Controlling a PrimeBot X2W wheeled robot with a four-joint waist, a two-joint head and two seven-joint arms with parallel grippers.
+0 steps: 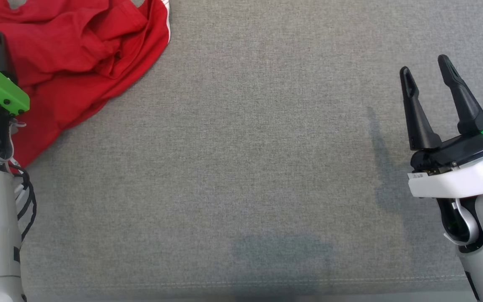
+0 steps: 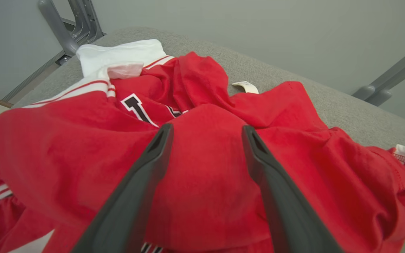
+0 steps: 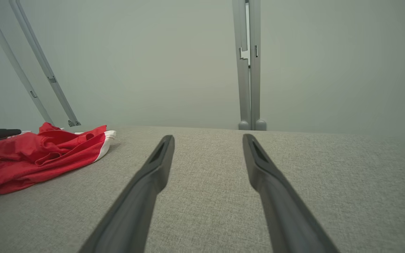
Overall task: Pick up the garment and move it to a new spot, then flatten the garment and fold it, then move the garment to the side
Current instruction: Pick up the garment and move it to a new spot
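The left gripper (image 2: 206, 128) has its fingers (image 2: 142, 182) spread to full width and clamps nothing. A rounded fold of the garment (image 2: 206, 175) rises between them, and contact between the pads and the cloth cannot be confirmed. The right gripper (image 1: 424, 63) is likewise fully spread and empty, with bare grey fabric surface (image 1: 245, 167) between and ahead of its fingers. From those fingers the garment lies well apart, far off to their left side. The left wrist view gives detail that the head view lacks: a white collar panel beyond the fingertips, black-and-white lettering (image 2: 137, 109) just past the left finger, and a small pale label (image 2: 245, 87) beyond the right finger. The right wrist view shows the pile in low side profile, with one dark finger of the left gripper above it and grey frame uprights (image 3: 248, 70) behind. The garment is red with white stripe trim, crumpled into loose overlapping folds, not flattened.
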